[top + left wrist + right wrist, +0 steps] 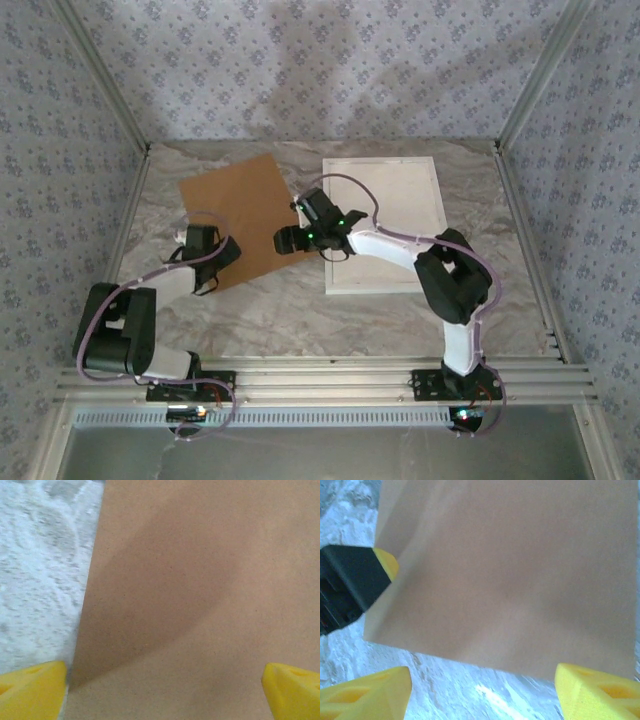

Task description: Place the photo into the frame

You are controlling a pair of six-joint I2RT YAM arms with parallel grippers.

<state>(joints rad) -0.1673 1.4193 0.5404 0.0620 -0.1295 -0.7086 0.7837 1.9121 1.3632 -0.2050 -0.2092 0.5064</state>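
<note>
The white frame [438,215] lies flat at the table's back right. Its inside is plain white, and I cannot tell whether that is the photo's back; no printed picture is in view. A brown backing board [245,210] lies tilted to its left. My left gripper [222,262] [165,695] hangs wide open over the board [200,580] near its left edge, nothing between its yellow fingertips [30,690]. My right gripper [287,240] [482,690] is open over the board, near its right edge. The left gripper's fingertip [386,562] is near the board's left edge.
The marble-patterned table [300,320] is enclosed by patterned walls and aluminium posts [105,90]. An aluminium rail [320,380] runs along the near edge by the arm bases. The right forearm [385,245] lies across the frame's lower left part.
</note>
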